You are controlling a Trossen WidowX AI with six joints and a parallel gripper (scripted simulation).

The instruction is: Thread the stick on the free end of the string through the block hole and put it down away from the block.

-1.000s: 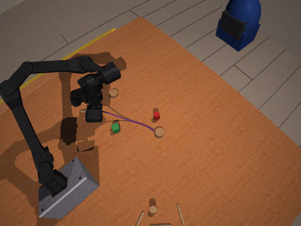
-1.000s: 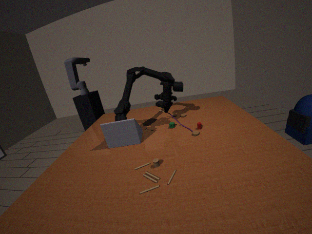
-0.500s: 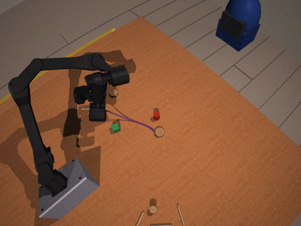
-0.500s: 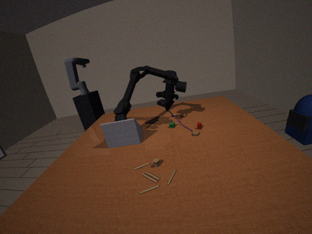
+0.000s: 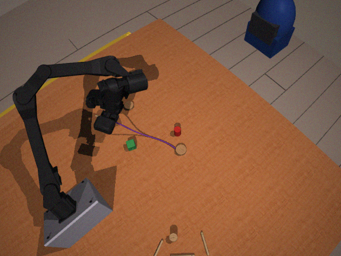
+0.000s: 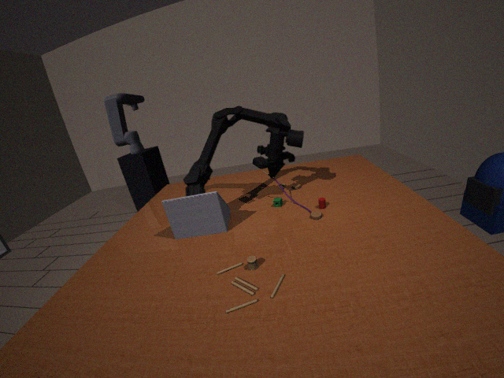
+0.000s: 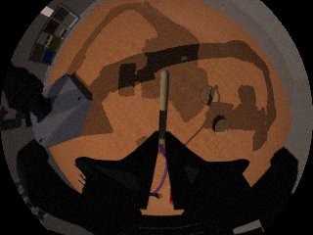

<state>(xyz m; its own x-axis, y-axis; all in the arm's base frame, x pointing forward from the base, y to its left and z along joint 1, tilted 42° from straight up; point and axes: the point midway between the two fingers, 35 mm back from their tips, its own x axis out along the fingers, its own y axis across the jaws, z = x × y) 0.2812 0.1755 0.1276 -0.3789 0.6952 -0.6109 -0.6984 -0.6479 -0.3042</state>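
Green block [image 5: 131,144] [image 6: 277,201] near purple string [image 5: 158,139] [image 6: 290,198] [image 7: 166,168], red cylinder [image 5: 177,131] [image 6: 321,203] beyond.

From my top view I look steeply down, with the table [image 5: 234,176] [image 6: 325,325] [image 7: 235,59] running out of frame; my exterior view faces low and obliquely across it toward the arm [image 5: 35,137] [image 6: 209,152], from farther back. My wrist view looks closely past the fingertips; top and exterior share the arm and button [image 5: 180,149] [image 6: 316,215].

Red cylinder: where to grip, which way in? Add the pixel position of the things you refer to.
I'd come straight down from above and close the jaws across its curved side, around mid-height. The red cylinder [image 5: 177,132] [image 6: 321,203] [image 7: 171,201] stands upright, flat top exposed. Keep both jaws off the purple string [image 5: 156,138] [image 6: 294,201] [image 7: 166,168] and wooden button [image 5: 180,149] [image 6: 316,215] nearby.
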